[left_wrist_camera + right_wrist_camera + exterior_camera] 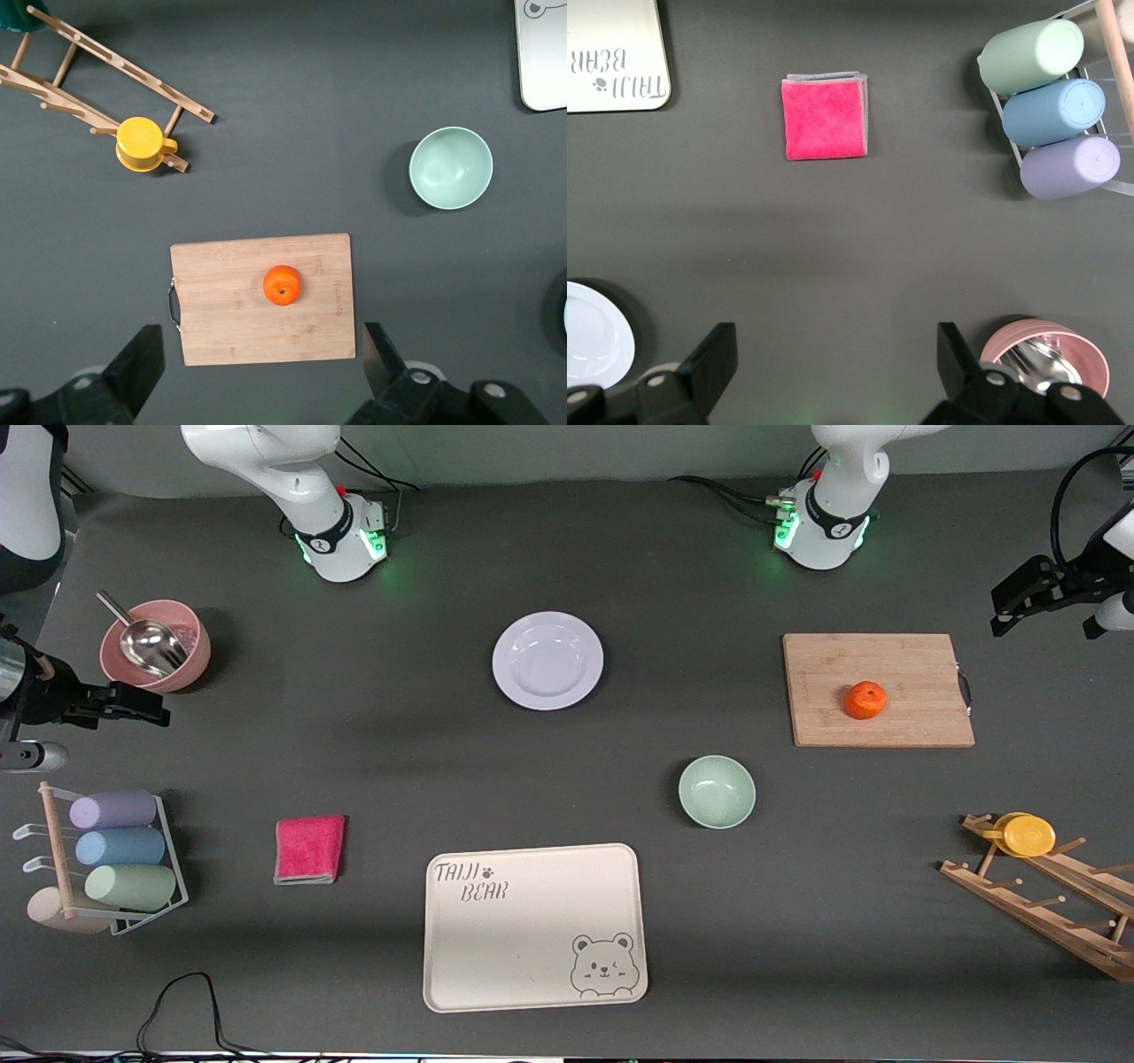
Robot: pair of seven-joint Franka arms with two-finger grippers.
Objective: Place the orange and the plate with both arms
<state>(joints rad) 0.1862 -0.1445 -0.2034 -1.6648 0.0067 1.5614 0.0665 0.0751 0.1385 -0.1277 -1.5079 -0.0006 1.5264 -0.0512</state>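
Bright-orange, the orange (865,700) sits on your bamboo cutting board (877,689), under the left gripper (264,372), fingers spread wide. The right gripper (831,372), also spread, hangs between the plate (547,660) and the pink bowl; only its wrist view shows this.

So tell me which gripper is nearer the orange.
Left. The left gripper hangs open by the board's edge near the orange; the right gripper is open between plate and pink bowl.
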